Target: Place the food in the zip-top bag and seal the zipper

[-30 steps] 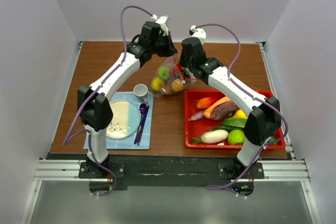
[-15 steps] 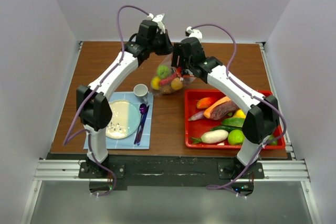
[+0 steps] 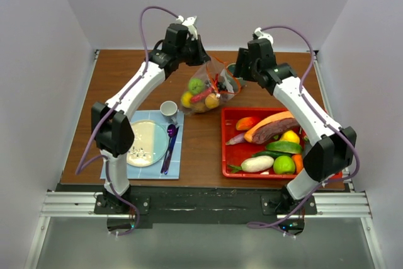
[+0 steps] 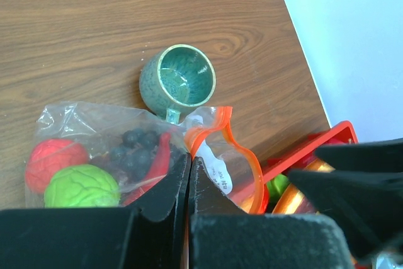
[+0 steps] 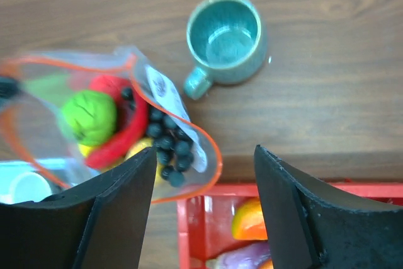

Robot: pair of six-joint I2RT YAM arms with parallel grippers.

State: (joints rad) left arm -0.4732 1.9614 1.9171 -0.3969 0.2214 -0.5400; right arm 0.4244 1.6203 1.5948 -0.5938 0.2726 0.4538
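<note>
Holding round food (image 4: 82,185), the crinkly clear zip-top bag (image 4: 69,118) bulges.

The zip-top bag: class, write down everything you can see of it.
The zip-top bag is crinkly clear plastic with an orange-red zipper strip round its mouth, which gapes open, unsealed; a white label shows near it. Inside lie a green fruit, a red fruit, dark grapes, a red chili and something yellow. It stands toward the far middle of the table, its rim pinched by the shut left tool. The open right tool seems not to touch it.
</note>
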